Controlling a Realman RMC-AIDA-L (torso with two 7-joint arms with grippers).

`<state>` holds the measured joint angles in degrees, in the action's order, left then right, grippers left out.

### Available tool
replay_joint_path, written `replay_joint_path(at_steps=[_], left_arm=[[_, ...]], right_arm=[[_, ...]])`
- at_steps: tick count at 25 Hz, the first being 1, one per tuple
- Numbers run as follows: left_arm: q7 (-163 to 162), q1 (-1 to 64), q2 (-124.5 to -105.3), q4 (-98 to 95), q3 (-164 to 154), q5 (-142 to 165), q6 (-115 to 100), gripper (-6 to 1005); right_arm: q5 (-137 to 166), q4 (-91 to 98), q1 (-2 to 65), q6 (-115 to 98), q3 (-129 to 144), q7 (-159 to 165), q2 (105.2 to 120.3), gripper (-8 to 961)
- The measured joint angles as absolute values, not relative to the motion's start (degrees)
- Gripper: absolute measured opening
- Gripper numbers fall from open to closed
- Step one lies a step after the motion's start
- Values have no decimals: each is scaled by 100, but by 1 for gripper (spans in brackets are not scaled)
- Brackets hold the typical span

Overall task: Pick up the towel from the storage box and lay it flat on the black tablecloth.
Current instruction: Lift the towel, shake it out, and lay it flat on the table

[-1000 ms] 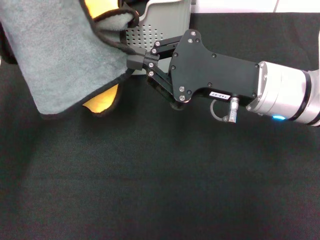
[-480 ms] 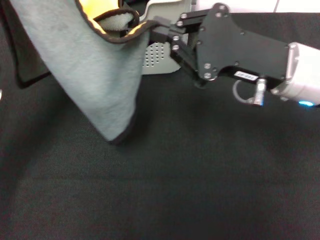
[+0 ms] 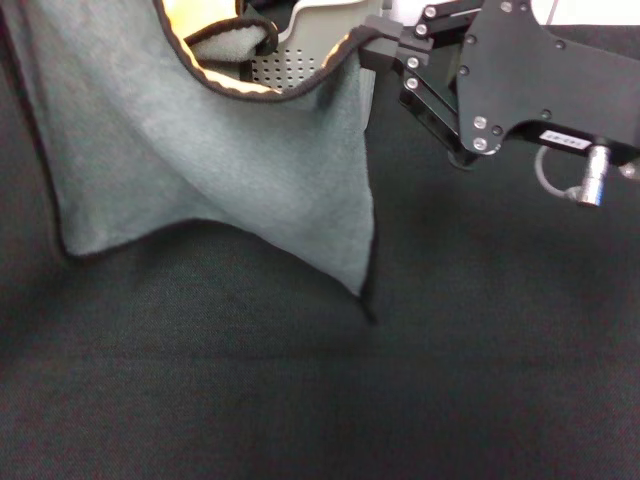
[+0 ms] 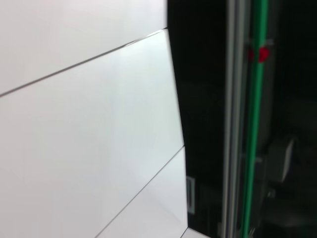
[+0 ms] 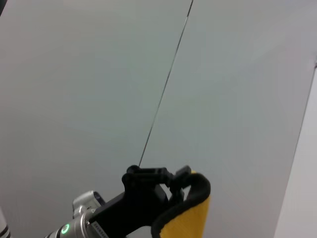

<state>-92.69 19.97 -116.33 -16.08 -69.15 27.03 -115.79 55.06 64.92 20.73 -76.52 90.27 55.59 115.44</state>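
The towel (image 3: 200,160) hangs spread out above the black tablecloth (image 3: 400,400), grey-green face towards me, yellow showing along its top edge. My right gripper (image 3: 378,45) is shut on its upper right corner, in front of the storage box (image 3: 325,25). My left gripper is outside the head view. In the right wrist view the left gripper (image 5: 178,174) is shut on the towel's other corner (image 5: 190,218), yellow side showing. The towel's lower points hang close to the cloth.
A bunched pale towel (image 3: 235,35) lies in the box behind the held towel. The tablecloth stretches wide in front and to the right. The left wrist view shows only white wall panels (image 4: 89,124) and a dark frame.
My right gripper has moved up and to the right with the towel's corner. The towel has been pulled from a narrow hanging fold into a wide spread sheet.
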Motion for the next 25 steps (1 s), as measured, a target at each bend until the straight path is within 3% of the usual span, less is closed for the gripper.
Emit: replay_joint_path(at_steps=[5,15,25], left_arm=[[-9453,1870,-11492,-1426,-6945,3046,-11580,24],[-9478,1359,-11392,-1510,-6949,3596,-11624,24],[-9590,827,-11600,-2019,-6945,3769,-11635,29]], right_arm=[[5836,7072,1755,-7680,8945,5787,11531,17],[6042,8137,780,-7947,8713,5950,11469,17],[6264,8146,710,-8469,8480,6149,11476,17]])
